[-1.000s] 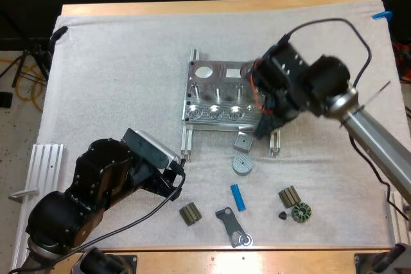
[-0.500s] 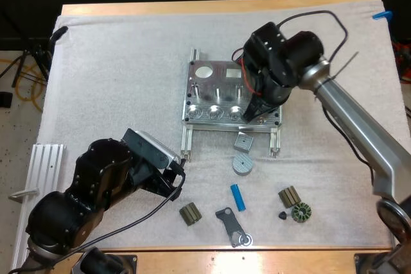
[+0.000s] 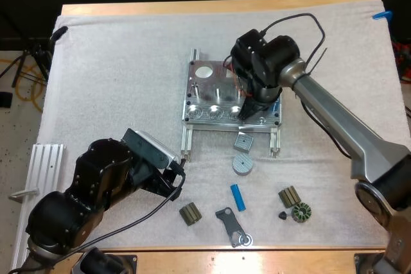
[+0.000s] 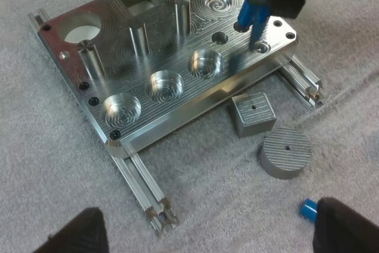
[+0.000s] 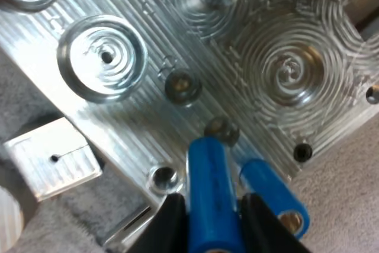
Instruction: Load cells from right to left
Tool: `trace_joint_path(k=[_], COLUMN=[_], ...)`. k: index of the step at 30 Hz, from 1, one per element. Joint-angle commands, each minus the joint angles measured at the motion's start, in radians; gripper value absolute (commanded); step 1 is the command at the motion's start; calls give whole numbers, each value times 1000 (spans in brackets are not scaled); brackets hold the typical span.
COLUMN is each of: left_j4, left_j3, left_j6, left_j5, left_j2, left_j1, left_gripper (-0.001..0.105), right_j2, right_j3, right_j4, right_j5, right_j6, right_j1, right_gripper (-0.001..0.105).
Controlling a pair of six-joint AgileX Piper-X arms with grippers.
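Right wrist view: right end effector (image 5: 213,202) clamps a blue cell (image 5: 207,170) above the fixture's (image 5: 118,122) near right corner. Keep it upright, centre it over the small hole (image 5: 218,127) and lower slowly. Left end effector (image 4: 213,224) hangs wide.

**Robotics lab bench, workshop-type setup**

Reading as a robotics lab. A left arm (image 3: 96,184) and a right arm (image 3: 334,120) are reaching over a wooden worktop (image 3: 212,6) that is carrying a white mat (image 3: 115,62). A machined metal fixture (image 3: 212,104) is sitting mid-mat on aluminium rails (image 3: 186,139), milling swirls showing in its pockets. Loose machined parts are lying near it: a metal block (image 3: 243,140), a ribbed puck (image 3: 242,164), a toothed ring (image 3: 300,212), a flat bracket (image 3: 231,226). The right tool (image 5: 212,226) is gripping a blue cylinder (image 5: 207,176) over the fixture. A ribbed aluminium plate (image 3: 48,171) is lying at the worktop's left edge, cables (image 3: 16,72) trailing on the floor beyond.
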Motion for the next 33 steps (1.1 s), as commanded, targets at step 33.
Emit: trace_joint_path(k=[33], left_j4=[-10], left_j3=[-1], left_j6=[-2], left_j5=[-14], left_j2=[-2], left_j1=[2], left_gripper=[69], right_j2=[47], right_j3=[-12], right_j4=[18], right_j5=[16], right_j6=[-16], right_j1=[-4], right_gripper=[11])
